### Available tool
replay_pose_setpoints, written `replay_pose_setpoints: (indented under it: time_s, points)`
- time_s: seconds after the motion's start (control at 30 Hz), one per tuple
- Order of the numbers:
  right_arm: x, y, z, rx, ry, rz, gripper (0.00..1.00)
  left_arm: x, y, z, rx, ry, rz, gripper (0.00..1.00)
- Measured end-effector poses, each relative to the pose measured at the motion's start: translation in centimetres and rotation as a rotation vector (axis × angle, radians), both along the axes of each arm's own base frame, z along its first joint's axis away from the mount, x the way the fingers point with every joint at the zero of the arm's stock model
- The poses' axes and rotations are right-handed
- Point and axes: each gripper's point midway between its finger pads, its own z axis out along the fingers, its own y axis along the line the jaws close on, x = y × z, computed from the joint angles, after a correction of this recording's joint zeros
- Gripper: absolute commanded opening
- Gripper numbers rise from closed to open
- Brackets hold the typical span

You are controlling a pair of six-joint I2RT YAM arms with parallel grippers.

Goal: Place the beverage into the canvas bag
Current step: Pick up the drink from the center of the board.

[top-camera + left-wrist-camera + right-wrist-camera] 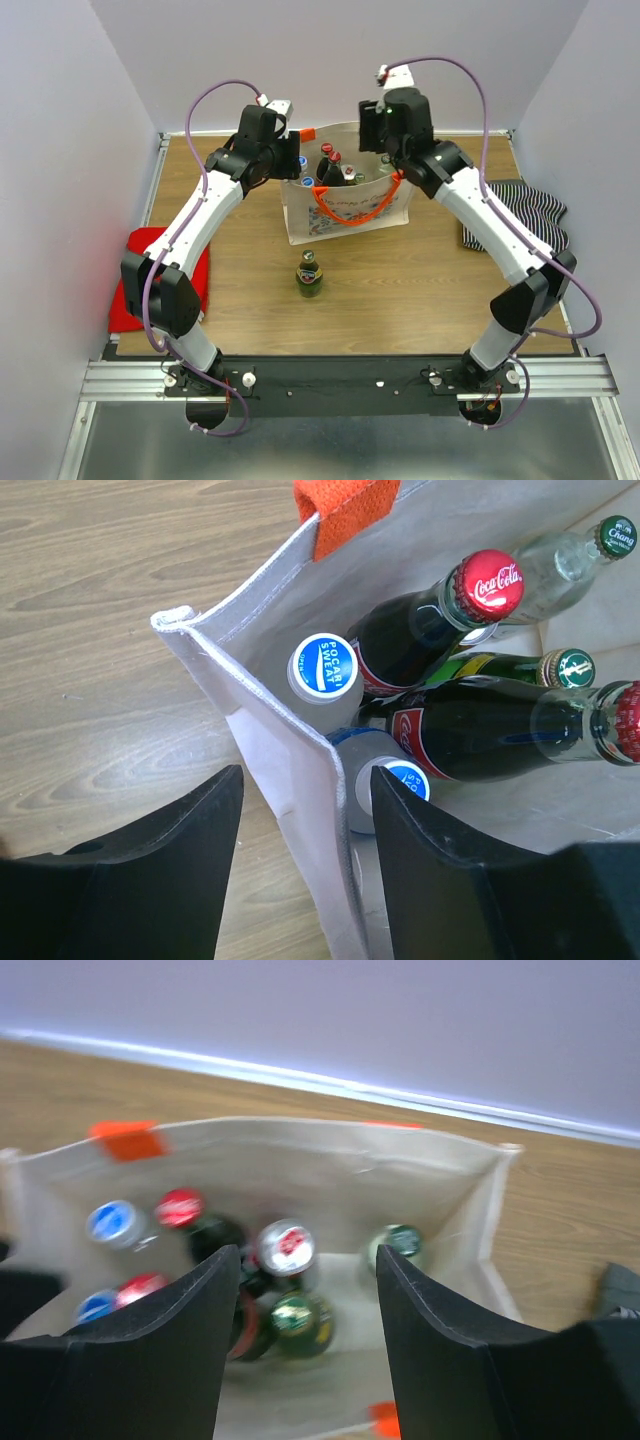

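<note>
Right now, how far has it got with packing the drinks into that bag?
Mostly done: several bottles already sit inside the canvas bag. Nothing is in hand: the left gripper is open astride the bag's side wall, the right gripper open above its mouth. Remaining: one green bottle standing on the table in front of the bag.

Your wooden worktop (400,290) carries two cloths, well apart on opposite sides. You'll find a red cloth (125,305) lying flat by the left edge, partly hidden from above. A dark-and-white striped cloth (540,210) sits rumpled by the right edge. A silver metal rail (120,378) runs along the near edge, and pale walls (330,60) stand on the other three sides.
</note>
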Motion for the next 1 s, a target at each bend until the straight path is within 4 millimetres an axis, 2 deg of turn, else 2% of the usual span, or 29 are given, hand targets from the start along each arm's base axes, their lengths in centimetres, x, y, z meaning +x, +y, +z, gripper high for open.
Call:
replay_pose_setpoints:
  time_s: [0.07,0.17,0.3,0.47,0.7,0.87,1.0]
  points:
    - [-1.8,2.0,0.5,-0.005,-0.004,0.054,0.64,0.0,0.0,0.1,-0.001,-0.003,0.000,0.66]
    - [-5.7,6.0,0.7,-0.017,0.005,0.158,0.64,0.1,-0.1,0.5,-0.005,-0.012,0.000,0.68]
    - [-10.2,9.1,-0.7,-0.047,0.031,0.240,0.64,0.2,-0.1,0.6,-0.005,-0.013,0.000,0.71]
    - [-14.3,11.7,-3.6,-0.112,0.089,0.290,0.64,0.2,-0.1,0.6,-0.005,-0.013,0.000,0.73]
    - [-18.1,14.2,-5.9,-0.148,0.141,0.349,0.64,0.2,-0.1,0.6,-0.005,-0.013,0.000,0.75]
    - [-18.8,14.7,-6.4,-0.135,0.157,0.352,0.65,0.2,-0.1,0.6,-0.005,-0.013,0.000,0.78]
    - [-19.1,14.6,-8.0,-0.139,0.192,0.343,0.65,0.2,-0.1,0.6,-0.005,-0.013,0.000,0.81]
